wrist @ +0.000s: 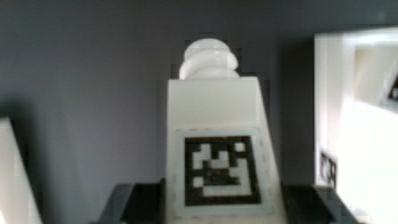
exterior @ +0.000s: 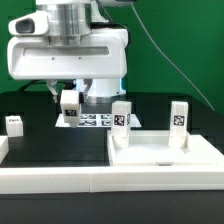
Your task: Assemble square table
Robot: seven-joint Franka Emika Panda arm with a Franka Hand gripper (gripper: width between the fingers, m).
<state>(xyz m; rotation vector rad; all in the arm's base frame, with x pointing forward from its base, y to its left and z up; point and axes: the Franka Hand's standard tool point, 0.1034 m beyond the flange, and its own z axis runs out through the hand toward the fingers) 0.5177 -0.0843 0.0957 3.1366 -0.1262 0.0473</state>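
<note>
Surface: black table [exterior: 30,108]; green backdrop [exterior: 185,60] behind.
Gripper [exterior: 68,99]: jaws clenched on held leg [exterior: 68,108], white, tagged, upright, by marker board [exterior: 95,120].
Tabletop [exterior: 165,153]: exterior view's right, near.
Rim leg A [exterior: 121,115], rim leg B [exterior: 178,115]: upright at its far rim.
Loose leg [exterior: 14,124]: far left.

The work surface [exterior: 40,128] was black and the backdrop [exterior: 200,40] behind it green. The arm [exterior: 70,50] was white with a grey wrist. The held leg [wrist: 217,105] was white and bore a black-and-white square tag of blocky pattern. On the right, the square tabletop [exterior: 165,153] was white with a black tag on its side. The left standing leg [exterior: 121,115] and the right standing leg [exterior: 178,115] on it were white too, each with a black-and-white tag. The small leg [exterior: 14,123] at far left matched them. The marker board [exterior: 97,120] was white with two rows of black tags. The near rail [exterior: 50,178] was white.
</note>
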